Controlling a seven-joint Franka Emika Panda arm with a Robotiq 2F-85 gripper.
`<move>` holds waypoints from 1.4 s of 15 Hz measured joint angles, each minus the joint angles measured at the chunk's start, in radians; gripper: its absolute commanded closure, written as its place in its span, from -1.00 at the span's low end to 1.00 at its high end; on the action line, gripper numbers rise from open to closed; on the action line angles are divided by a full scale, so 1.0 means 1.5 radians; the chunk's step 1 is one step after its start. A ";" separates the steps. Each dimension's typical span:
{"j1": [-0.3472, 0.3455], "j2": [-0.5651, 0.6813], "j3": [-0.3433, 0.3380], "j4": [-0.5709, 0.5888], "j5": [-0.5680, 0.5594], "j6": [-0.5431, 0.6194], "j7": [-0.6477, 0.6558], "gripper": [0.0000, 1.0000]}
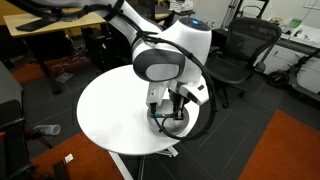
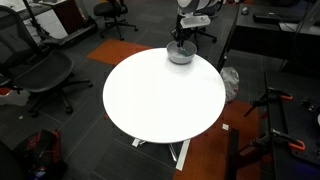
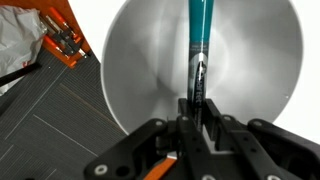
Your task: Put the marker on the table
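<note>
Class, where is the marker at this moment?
In the wrist view, the marker is pinched in the gripper, over the metal bowl near the edge of the white table.

In an exterior view the table was seen from close above, beside the arm; the same table was framed whole from farther off, opposite. The bowl was filmed closely, straight down, in the wrist view.

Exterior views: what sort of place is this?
Probably an office or lab: mesh office chairs, a wooden desk, and a carpet-tile floor around the round white table.
</note>
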 measured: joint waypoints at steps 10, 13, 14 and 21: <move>0.011 -0.151 0.000 -0.147 0.000 0.064 -0.001 0.91; 0.028 -0.198 0.000 -0.195 -0.002 0.086 -0.001 0.91; 0.034 -0.214 0.000 -0.212 -0.004 0.092 -0.001 0.91; 0.076 -0.295 -0.001 -0.317 -0.045 0.114 -0.001 0.91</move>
